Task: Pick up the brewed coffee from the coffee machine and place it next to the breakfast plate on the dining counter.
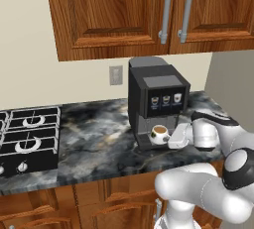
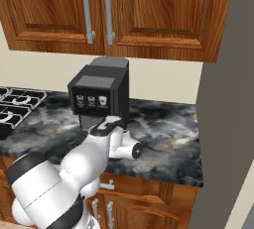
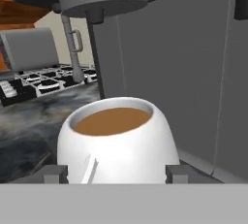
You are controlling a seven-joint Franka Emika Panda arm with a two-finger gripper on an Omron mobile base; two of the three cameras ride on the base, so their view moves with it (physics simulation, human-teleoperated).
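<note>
The brewed coffee (image 1: 159,133), a small white cup of brown liquid, stands on the drip tray of the black coffee machine (image 1: 156,99) under its spout. My gripper (image 1: 169,137) reaches in from the right at cup height and is open. In the hand view the cup (image 3: 116,140) sits close between the two fingertips (image 3: 55,172), one on each side of its base; whether they touch it I cannot tell. In the right base view my arm covers the cup and the drip tray. The breakfast plate and the dining counter are out of view.
The machine stands on a dark marble kitchen counter (image 1: 94,134) against the wall. A gas stove (image 1: 30,134) lies to the left. Wooden upper cabinets (image 1: 149,10) hang overhead. A tall grey panel (image 2: 228,124) closes the counter's right end.
</note>
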